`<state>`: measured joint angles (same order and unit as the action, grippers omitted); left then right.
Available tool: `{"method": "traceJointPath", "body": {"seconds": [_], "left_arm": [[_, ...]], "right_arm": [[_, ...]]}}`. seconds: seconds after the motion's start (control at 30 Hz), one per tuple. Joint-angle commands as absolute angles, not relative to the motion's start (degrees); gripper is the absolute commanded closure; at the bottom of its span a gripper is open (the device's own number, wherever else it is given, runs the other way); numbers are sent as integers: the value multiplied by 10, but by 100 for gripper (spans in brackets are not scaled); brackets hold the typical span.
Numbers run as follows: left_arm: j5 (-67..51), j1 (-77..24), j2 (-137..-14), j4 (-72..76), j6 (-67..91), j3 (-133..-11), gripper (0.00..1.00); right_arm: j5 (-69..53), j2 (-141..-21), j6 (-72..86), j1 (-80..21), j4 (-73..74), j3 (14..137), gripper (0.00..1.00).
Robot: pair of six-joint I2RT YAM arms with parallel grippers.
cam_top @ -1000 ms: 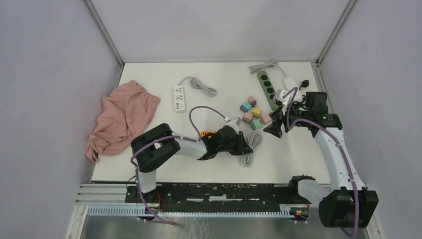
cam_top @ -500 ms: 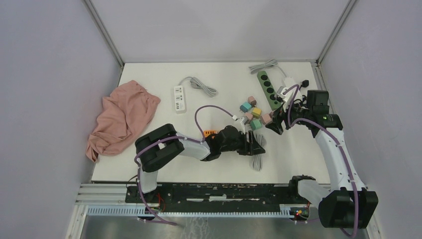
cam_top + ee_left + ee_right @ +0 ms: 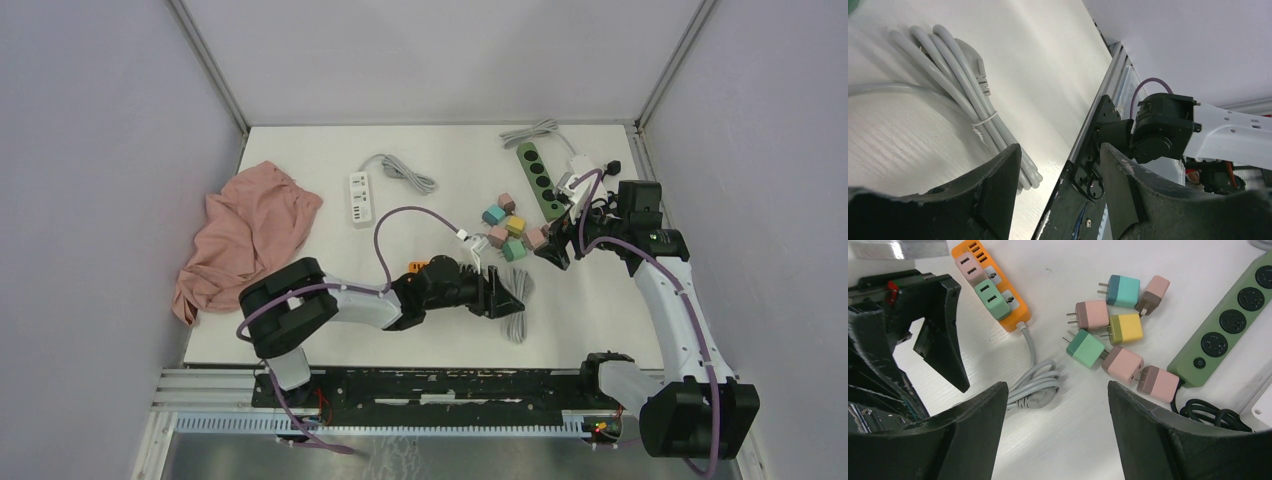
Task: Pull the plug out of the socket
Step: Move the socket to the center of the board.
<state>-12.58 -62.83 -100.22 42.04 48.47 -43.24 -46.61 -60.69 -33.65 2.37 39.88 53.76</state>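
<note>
On the tabletop, toward the near edge and about midway along it: orange power strip [image 3: 1015, 315], with a pink plug [image 3: 969, 264] and a green plug [image 3: 989, 294] both stuck in its sockets. Just to its right: left gripper [image 3: 1058, 190], jaws apart, holding nothing, next to a tied grey cord [image 3: 958, 85]. Farther right and a bit back: right gripper [image 3: 1058, 425], jaws wide, holding nothing, up above the tabletop, close to a heap of loose plugs [image 3: 1113, 335]. Near the far right corner: green power strip [image 3: 1228, 325]. Toward the far edge: white power strip [image 3: 361, 198]. By the left edge: pink cloth [image 3: 245, 235].
</note>
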Motion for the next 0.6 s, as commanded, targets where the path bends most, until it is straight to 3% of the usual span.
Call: {"method": "traceJointPath", "body": {"seconds": [0.0,0.57], "left_arm": [[-117,-631,-952,435,414,-421,34],[-14,-628,-816,290,281,-393,33]], "right_arm": [[-479,-596,-331,26,380,538,21],[-490,-599,-337,27,383,536,21]]}}
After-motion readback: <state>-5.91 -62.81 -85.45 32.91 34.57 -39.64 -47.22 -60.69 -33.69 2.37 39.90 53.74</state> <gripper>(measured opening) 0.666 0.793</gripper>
